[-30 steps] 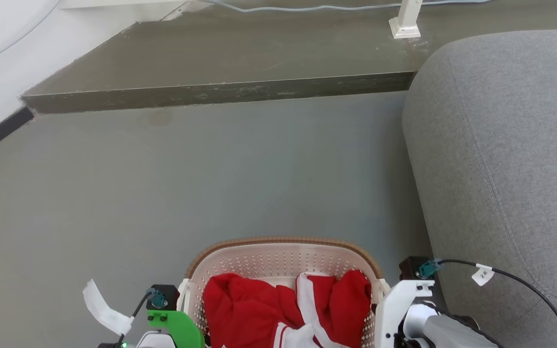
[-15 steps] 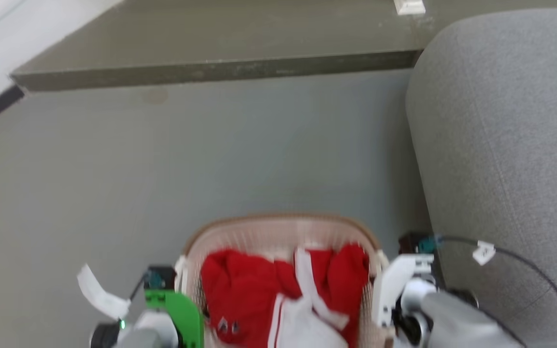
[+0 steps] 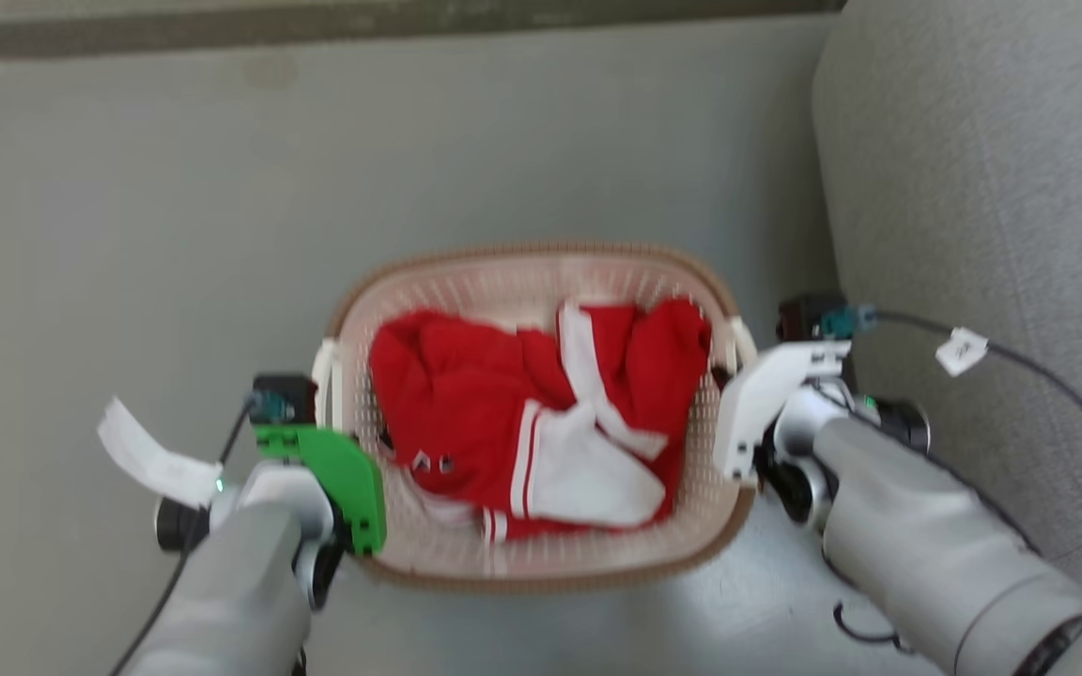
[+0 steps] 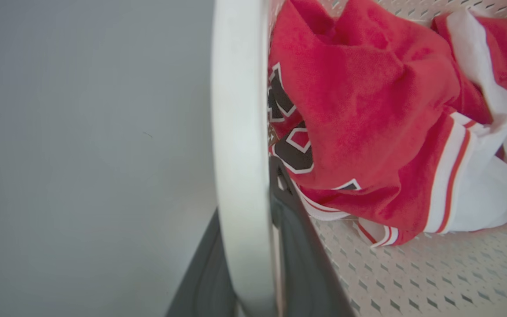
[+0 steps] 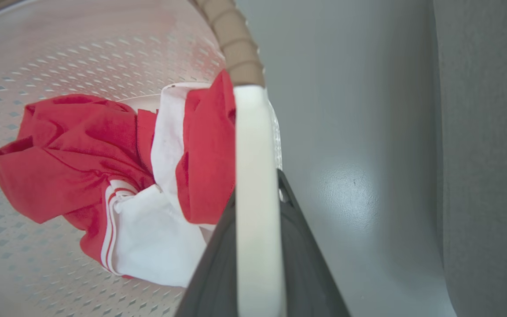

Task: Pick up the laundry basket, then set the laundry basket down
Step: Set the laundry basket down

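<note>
step in hand: the laundry basket (image 3: 541, 258) is held from both sides, which I read as the carry before setting down; I cannot tell whether its base is clear of the ground.
doing it well: keep both wrists level and moving together so the basket stays flat. Pull neither side outward. Lower it straight, and release only once the base sits.
floor (image 3: 128, 235): smooth grey with a slight sheen, and open room to the left of and beyond the basket.
sofa (image 3: 973, 188): grey fabric, close on the basket's right, so a set-down should stay left of it.
ledge (image 3: 316, 23): a low raised step along the far edge.
laundry basket: near centre, with cream perforated walls and a brown woven-look rim.
jersey (image 3: 513, 413): red and white, crumpled inside the basket; probably light and unlikely to shift.
left gripper (image 4: 253, 229): clamped on the white left handle (image 4: 236, 110), a dark finger on each side.
right gripper (image 5: 258, 211): clamped likewise on the white right handle (image 5: 253, 154).
</note>
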Available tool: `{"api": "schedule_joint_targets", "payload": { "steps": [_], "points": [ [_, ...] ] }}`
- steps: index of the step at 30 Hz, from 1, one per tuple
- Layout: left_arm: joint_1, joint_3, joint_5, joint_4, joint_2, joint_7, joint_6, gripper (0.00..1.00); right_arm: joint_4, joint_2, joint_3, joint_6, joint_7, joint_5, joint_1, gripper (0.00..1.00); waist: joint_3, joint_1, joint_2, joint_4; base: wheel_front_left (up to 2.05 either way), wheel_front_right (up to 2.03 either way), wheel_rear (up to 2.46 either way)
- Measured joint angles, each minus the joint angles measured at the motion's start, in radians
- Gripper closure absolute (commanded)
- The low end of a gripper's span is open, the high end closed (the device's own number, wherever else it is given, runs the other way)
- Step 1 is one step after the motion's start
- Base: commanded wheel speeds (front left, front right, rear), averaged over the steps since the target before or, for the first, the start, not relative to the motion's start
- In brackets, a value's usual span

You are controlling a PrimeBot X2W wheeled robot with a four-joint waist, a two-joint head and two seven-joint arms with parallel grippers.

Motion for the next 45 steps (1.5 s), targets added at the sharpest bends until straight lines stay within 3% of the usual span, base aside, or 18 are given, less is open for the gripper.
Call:
{"api": "schedule_joint_targets", "payload": {
  "steps": [32, 45],
  "points": [
    [-0.314, 0.022, 0.029, -0.012, 0.004, -0.062, 0.025, 1.0, 0.053, -0.005, -0.056, -0.008, -0.086, -0.018, -0.326, 1.0, 0.406, 0.0001, 0.0, 0.036, 0.0, 0.0, 0.0],
    [-0.414, 0.029, 0.053, -0.008, 0.014, -0.098, 0.025, 1.0, 0.07, -0.007, -0.061, 0.003, -0.122, -0.028, -0.416, 1.0, 0.567, 0.0002, 0.0, 0.04, 0.0, 0.0, 0.0]
  ]
}}
